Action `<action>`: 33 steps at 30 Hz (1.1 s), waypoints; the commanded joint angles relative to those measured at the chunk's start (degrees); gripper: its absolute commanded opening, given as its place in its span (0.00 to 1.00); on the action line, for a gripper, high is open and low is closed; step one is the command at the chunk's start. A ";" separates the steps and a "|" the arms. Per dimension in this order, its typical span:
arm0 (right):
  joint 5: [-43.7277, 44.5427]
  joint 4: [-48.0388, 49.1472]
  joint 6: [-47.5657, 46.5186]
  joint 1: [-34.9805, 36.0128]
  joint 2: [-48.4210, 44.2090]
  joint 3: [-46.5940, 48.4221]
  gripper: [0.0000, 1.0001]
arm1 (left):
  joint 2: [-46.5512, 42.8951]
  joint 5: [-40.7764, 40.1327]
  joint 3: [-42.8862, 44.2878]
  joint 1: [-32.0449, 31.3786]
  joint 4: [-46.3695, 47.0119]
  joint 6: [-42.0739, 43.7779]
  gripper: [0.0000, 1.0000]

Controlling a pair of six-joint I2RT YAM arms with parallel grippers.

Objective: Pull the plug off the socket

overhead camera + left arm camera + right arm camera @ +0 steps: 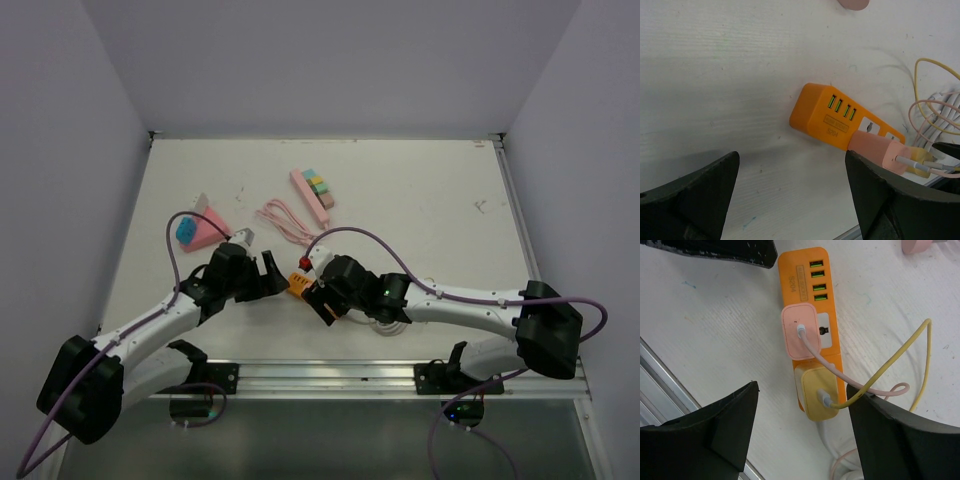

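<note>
An orange socket strip [807, 277] with green USB ports lies flat on the white table, small in the top view [297, 284]. A pink plug [800, 332] and a yellow plug [817, 395] stand in it side by side, each with a cable of its own colour. My right gripper [802, 390] hangs open above the yellow plug, one finger on each side, neither touching it. My left gripper [792, 157] is open over bare table beside the strip's USB end [832, 117]. Its right finger [890, 195] partly hides the pink plug [875, 150].
Coiled pink cable [283, 218] lies behind the strip, with a pink bar of coloured blocks [315, 192] further back. A pink wedge with a blue piece [200, 228] sits at the left. A metal rail [330, 375] runs along the near table edge.
</note>
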 commanded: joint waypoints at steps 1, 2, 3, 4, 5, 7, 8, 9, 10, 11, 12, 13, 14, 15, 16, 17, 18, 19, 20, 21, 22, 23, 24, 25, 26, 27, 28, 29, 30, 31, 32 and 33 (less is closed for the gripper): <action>0.35 2.97 0.32 0.31 -1.79 -0.24 0.74 | 1.24 -2.13 -0.30 -2.22 4.70 -2.46 0.90; -0.09 3.23 0.41 0.31 -1.79 -0.42 0.72 | 1.76 -2.39 -0.22 -2.57 4.97 -2.90 0.89; -0.18 3.50 0.59 0.22 -2.05 -0.59 0.71 | 2.03 -2.65 -0.21 -2.92 5.05 -3.16 0.89; -0.44 3.85 0.68 0.31 -2.14 -1.03 0.70 | 2.21 -3.18 -0.13 -3.62 5.14 -3.51 0.89; -0.53 4.02 0.76 0.31 -2.23 -1.12 0.68 | 2.21 -3.44 -0.13 -3.98 5.14 -3.69 0.89; -0.53 4.29 0.85 0.31 -2.50 -1.47 0.66 | 2.21 -4.49 -0.30 -4.94 5.23 -4.04 0.89; -0.53 4.55 0.85 0.31 -2.58 -1.56 0.64 | 2.21 -4.76 -0.48 -5.21 5.49 -4.39 0.89; -0.79 4.47 0.85 0.31 -2.50 -1.65 0.63 | 2.30 -5.03 -0.56 -5.47 5.76 -4.57 0.89; -0.88 4.64 0.94 0.31 -2.24 -1.65 0.62 | 2.38 -5.64 -0.83 -6.00 5.93 -4.74 0.89; -1.06 4.55 0.94 0.31 -2.15 -1.56 0.62 | 2.91 -5.82 -0.92 -6.27 6.54 -5.01 0.89; -1.06 4.64 0.85 0.22 -1.97 -1.56 0.62 | 3.26 -5.99 -1.00 -6.44 6.90 -5.18 0.88; -1.23 4.64 0.94 0.31 -1.53 -1.74 0.61 | 3.52 -6.26 -1.01 -6.70 7.25 -5.27 0.88; -1.23 4.99 0.94 0.22 -1.27 -1.91 0.61 | 4.40 -6.52 -0.92 -6.88 8.04 -5.36 0.88; -1.15 5.08 0.94 0.31 -1.18 -2.00 0.60 | 4.84 -6.52 -0.92 -7.06 8.39 -5.19 0.87; -0.97 5.17 0.94 0.31 -0.92 -2.17 0.60 | 5.11 -6.52 -0.92 -7.32 8.66 -5.27 0.87; -0.88 5.26 0.85 0.22 -0.48 -2.26 0.59 | 5.63 -7.22 -0.83 -7.41 8.92 -5.10 0.86; -0.71 5.26 0.85 0.31 -0.39 -2.35 0.59 | 5.90 -8.88 -0.66 -7.50 9.01 -5.01 0.85; -0.71 5.26 0.76 0.31 -0.04 -2.44 0.59 | 5.99 -9.33 -0.39 -7.50 9.01 -4.92 0.84; -0.44 5.26 0.76 0.31 0.14 -2.61 0.58 | 6.25 -9.68 -0.30 -7.50 9.01 -4.75 0.81; -0.18 5.26 0.68 0.22 0.23 -2.70 0.57 | 6.34 -10.12 -0.13 -7.50 9.01 -4.75 0.81; 0.08 5.34 0.50 0.22 0.32 -2.96 0.57 | 6.51 -10.47 0.13 -7.41 9.01 -4.75 0.80; 0.35 5.34 0.33 0.31 0.58 -3.05 0.56 | 6.95 -10.65 0.22 -7.50 11.36 -4.75 0.79; 0.52 5.26 0.32 0.31 0.84 -3.14 0.56 | 7.22 -10.91 0.23 -7.41 11.73 -4.75 0.77; 0.52 5.26 0.15 0.22 1.02 -3.23 0.55 | 7.57 -11.27 0.31 -7.50 12.17 -4.75 0.76; 0.53 5.26 0.15 0.31 1.28 -3.23 0.55 | 8.44 -11.27 0.40 -7.50 12.78 -4.75 0.75; 0.87 5.26 0.06 0.22 1.63 -3.32 0.55 | 8.97 -11.18 0.57 -7.41 12.96 -4.75 0.75; 0.88 5.26 -0.03 0.22 1.72 -3.41 0.55 | 9.41 -10.92 1.10 -7.50 13.14 -4.57 0.74; 0.88 5.26 -0.03 0.31 1.81 -3.49 0.55 | 10.20 -10.66 1.37 -7.50 13.58 -4.57 0.74; 1.14 5.34 -0.03 0.31 1.98 -3.67 0.55 | 10.47 -10.57 1.45 -7.50 14.02 -4.48 0.74; 1.31 5.43 -0.11 0.31 1.99 -3.84 0.55 | 10.73 -10.39 1.46 -7.50 14.46 -4.48 0.74; 1.32 5.43 -0.11 0.31 2.07 -3.93 0.55 | 11.34 -10.39 1.37 -7.50 15.24 -4.48 0.73; 1.66 5.43 -0.20 0.31 2.25 -4.02 0.55 | 11.87 -10.30 1.45 -7.59 15.60 -4.48 0.73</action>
